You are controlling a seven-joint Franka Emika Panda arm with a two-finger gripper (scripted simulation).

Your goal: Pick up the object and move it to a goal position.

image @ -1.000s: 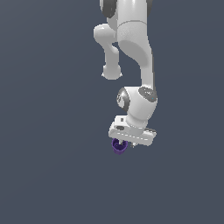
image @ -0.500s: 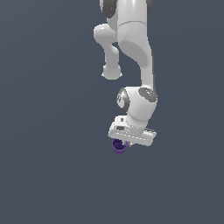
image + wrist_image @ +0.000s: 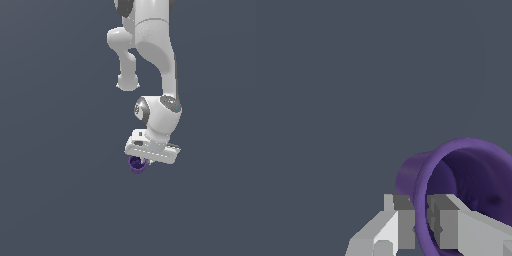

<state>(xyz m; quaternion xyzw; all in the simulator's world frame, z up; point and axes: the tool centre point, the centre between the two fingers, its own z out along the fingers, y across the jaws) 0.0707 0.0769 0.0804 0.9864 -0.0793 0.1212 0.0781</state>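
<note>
The dark purple cup (image 3: 136, 164) hangs just under my white gripper (image 3: 141, 161) in the exterior view, partly hidden by the hand. In the wrist view the cup (image 3: 456, 175) is upright with its open mouth facing the camera. My gripper (image 3: 422, 220) is shut on the cup's rim, one finger outside the wall and one finger inside the mouth. The cup is held in the air against a plain grey background.
The white arm (image 3: 150, 60) reaches down from the top of the exterior view. Nothing else shows against the uniform grey surroundings.
The gripper and the cup have risen very slightly. The grip on the cup is unchanged.
</note>
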